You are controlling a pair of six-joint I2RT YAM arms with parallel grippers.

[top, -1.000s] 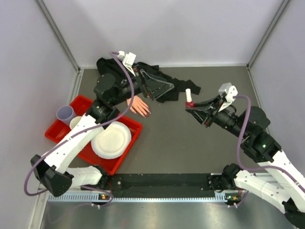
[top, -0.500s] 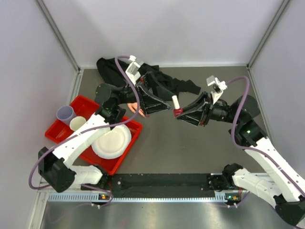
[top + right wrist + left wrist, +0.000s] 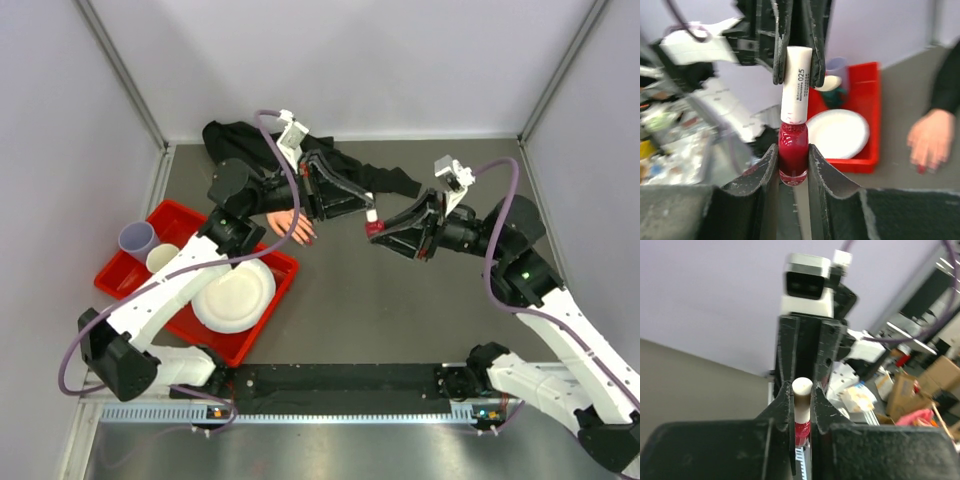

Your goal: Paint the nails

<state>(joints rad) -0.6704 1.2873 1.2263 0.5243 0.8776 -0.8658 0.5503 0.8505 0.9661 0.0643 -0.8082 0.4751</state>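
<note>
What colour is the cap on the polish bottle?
White, with dark printed digits; the cap shows best in the right wrist view.

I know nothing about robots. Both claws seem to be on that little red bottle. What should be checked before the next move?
1. Right gripper shut on the glass body of the nail polish bottle: ok.
2. Left gripper shut on the white cap: ok.
3. Cap and bottle in one straight line, ready for twisting: ok.
4. Cap loosened: cannot tell; it sits on the bottle.
5. Mannequin hand lying on the table, fingers clear of both arms: ok.
6. Nails needing paint: cannot tell; blurred, the tips look dark red.
</note>
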